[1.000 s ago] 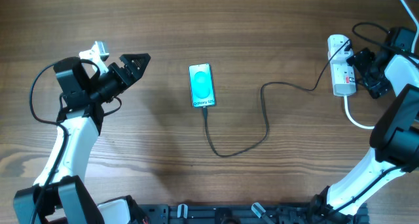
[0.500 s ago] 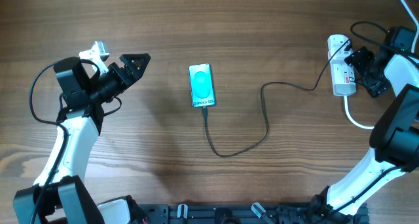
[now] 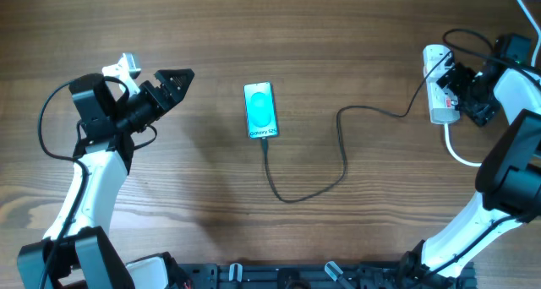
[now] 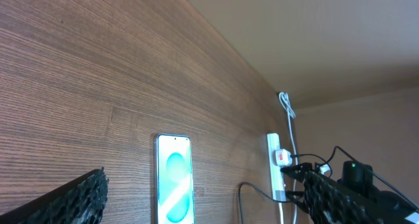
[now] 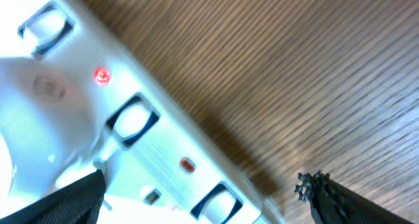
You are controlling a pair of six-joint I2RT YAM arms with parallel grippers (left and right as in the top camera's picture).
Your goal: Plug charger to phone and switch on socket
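Note:
The phone [image 3: 259, 111] lies flat mid-table with its cyan screen lit; it also shows in the left wrist view [image 4: 173, 185]. The black charger cable [image 3: 341, 158] meets the phone's bottom edge, loops right and runs to the white socket [image 3: 439, 93]. My right gripper [image 3: 451, 79] is open over the socket's middle. In the right wrist view the socket [image 5: 150, 152] fills the left side, with a lit red light [image 5: 101, 75] and rocker switches, between my spread fingers [image 5: 72, 201]. My left gripper [image 3: 174, 80] is open and empty, left of the phone.
The socket's thick white cable [image 3: 457, 155] curves down at the right edge. Another white cable [image 3: 517, 0] hangs at the top right corner. In the left wrist view the socket [image 4: 274, 168] and the right arm [image 4: 366, 185] lie beyond the phone.
My right gripper has shifted a little left, further over the socket. The left arm, phone and charger cable have not moved.

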